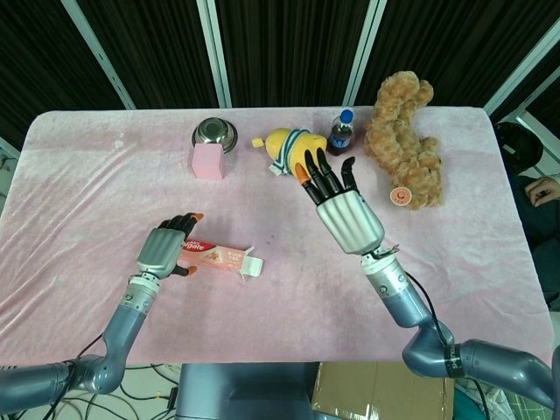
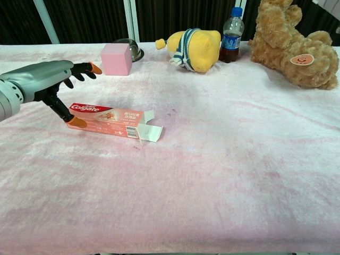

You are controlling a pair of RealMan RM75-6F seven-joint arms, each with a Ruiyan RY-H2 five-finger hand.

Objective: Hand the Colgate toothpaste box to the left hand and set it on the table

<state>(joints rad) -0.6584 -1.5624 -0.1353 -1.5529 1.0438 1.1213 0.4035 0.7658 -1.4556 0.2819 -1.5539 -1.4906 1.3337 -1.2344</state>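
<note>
The Colgate toothpaste box [image 1: 219,258] [image 2: 109,119] lies flat on the pink cloth at the left front, its right end flap open. My left hand [image 1: 166,249] [image 2: 40,79] hovers at the box's left end. Its fingers are spread well above the box, and the thumb tip touches the box's near left corner. My right hand [image 1: 337,197] is raised over the middle of the table with fingers spread and nothing in it. The chest view shows only a bit of the right hand, at its top right corner.
Along the far edge stand a pink cube [image 1: 208,162] [image 2: 116,59], a metal bowl [image 1: 214,133], a yellow plush toy [image 1: 289,149] [image 2: 195,49], a cola bottle [image 1: 341,131] [image 2: 231,36] and a brown teddy bear [image 1: 404,144] [image 2: 292,42].
</note>
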